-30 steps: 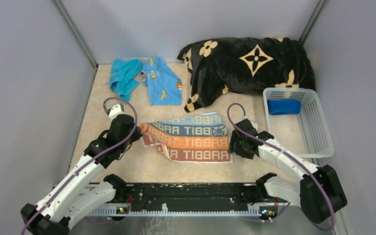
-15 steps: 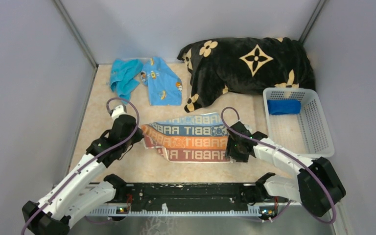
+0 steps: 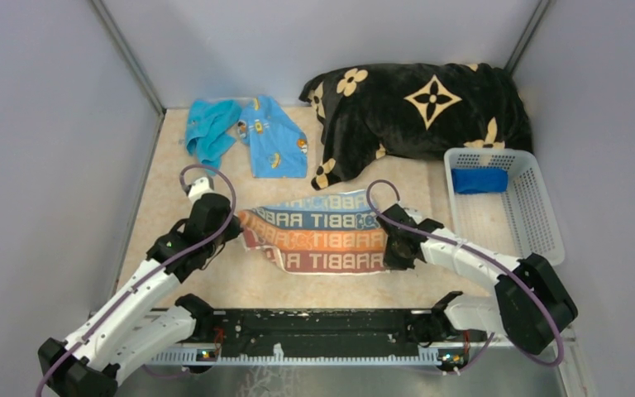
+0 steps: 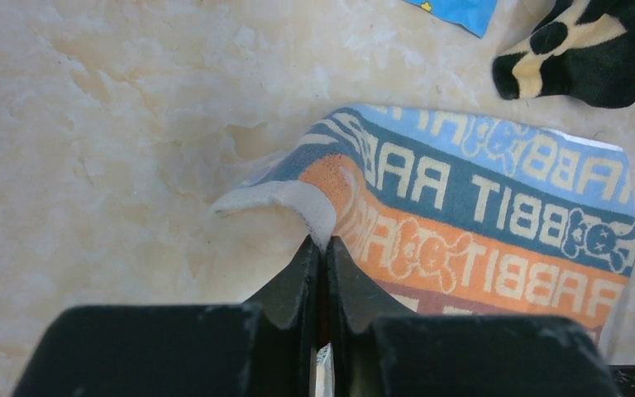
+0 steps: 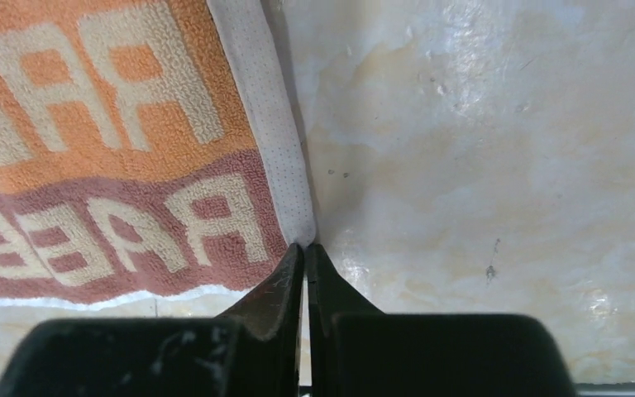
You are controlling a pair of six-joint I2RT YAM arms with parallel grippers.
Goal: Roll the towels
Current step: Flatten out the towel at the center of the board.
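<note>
The striped towel [image 3: 318,231] lies near the middle of the desk [image 3: 215,285], flat except for its lifted 9 o'clock end, its long axis running from 9 to 3 o'clock, so each short end faces one arm. The left gripper [image 4: 321,244] is clenched on the 9 o'clock edge, where the hem curls up and shows its pale underside. The right gripper [image 5: 304,248] is clenched at the corner toward 4 o'clock. It appears to pinch the white hem there, though the cloth between the pads is hidden. Both arms sit equally close to their own end, with the towel stretched between them.

A roll would likely start along one long edge. Toward 6 o'clock there is bare desk before the arm bases. Toward 12 o'clock the room is tighter, because a corner of the black blanket [image 3: 422,107] lies just beside the far edge. The basket [image 3: 546,223], holding a dark blue towel [image 3: 479,179], stands at 3 o'clock near the right arm. The turquoise towel [image 3: 208,131] and cartoon-print towel [image 3: 274,141] wait at 11 o'clock, side by side.
</note>
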